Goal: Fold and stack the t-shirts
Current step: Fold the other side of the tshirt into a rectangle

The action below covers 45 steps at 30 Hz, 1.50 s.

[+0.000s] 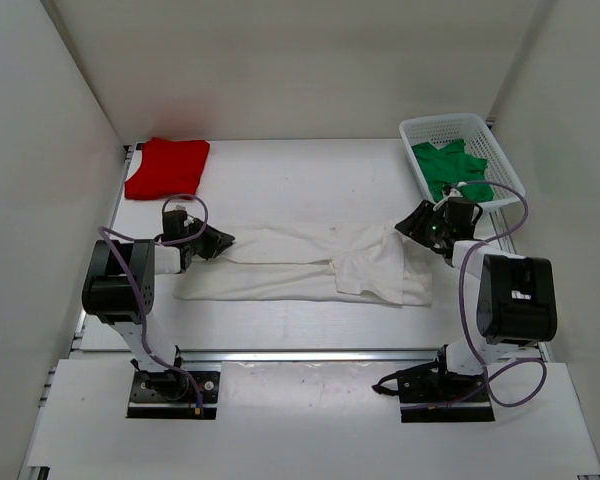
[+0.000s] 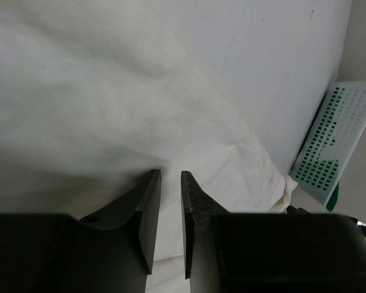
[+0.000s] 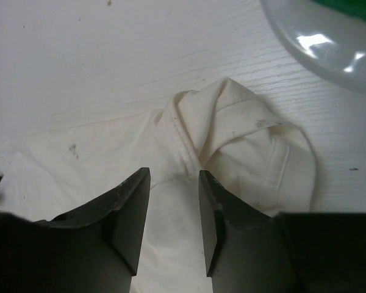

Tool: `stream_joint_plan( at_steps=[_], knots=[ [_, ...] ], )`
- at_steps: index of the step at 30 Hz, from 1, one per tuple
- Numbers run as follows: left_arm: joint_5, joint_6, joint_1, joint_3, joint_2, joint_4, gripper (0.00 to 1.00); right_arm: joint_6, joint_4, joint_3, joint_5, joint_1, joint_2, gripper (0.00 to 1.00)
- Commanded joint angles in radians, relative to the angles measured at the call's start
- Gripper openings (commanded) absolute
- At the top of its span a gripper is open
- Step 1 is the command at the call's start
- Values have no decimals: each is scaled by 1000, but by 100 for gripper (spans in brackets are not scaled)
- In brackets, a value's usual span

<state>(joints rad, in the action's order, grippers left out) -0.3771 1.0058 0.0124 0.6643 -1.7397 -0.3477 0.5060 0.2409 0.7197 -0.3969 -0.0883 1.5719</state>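
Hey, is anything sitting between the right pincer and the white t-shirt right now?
Nothing visible does. The right pincer stands open directly above the white t-shirt, at its bunched sleeve end, with no object in between. The basket sits off to the side, beyond the cloth.

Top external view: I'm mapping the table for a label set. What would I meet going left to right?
red t-shirt → left gripper → white t-shirt → right gripper → white mesh basket holding the green t-shirt
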Motion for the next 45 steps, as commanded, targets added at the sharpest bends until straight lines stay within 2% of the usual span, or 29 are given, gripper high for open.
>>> stream_joint_plan(
  at_steps=[1,10,11,16,20,27,34,39,40,41,43,45],
  knots=[
    [-43,28,-11,-14,3,-48,30,-23,43,9,18,-7,7,37],
    [-26,17,-9,3,-11,-27,30,-4,49,21,-43,-7,76,31],
    [-25,11,-49,4,-11,-21,30,6,64,14,-55,-13,74,27],
    [-20,5,-54,-2,-11,-20,30,16,92,-6,-48,-18,34,0],
    [-11,2,-71,1,-11,-8,30,17,92,-25,-42,-34,-4,0],
    [-25,57,-124,-32,-17,-39,28,72,92,-154,13,-106,-141,0],
    [-31,77,-154,-42,-9,-47,29,91,77,-167,35,-116,-89,0],
    [-31,80,-173,-42,11,-45,27,82,28,-86,52,-128,-23,0],
    [-37,86,-173,-45,15,-48,28,75,37,-85,37,-126,-29,1],
    [-37,88,-169,-45,28,-56,27,65,26,-74,33,-120,-35,8],
    [-8,56,-146,-28,52,-31,29,37,-14,-49,64,-90,-76,16],
    [7,41,-118,-12,69,-7,29,-15,-52,-16,156,-39,-104,22]
  ],
)
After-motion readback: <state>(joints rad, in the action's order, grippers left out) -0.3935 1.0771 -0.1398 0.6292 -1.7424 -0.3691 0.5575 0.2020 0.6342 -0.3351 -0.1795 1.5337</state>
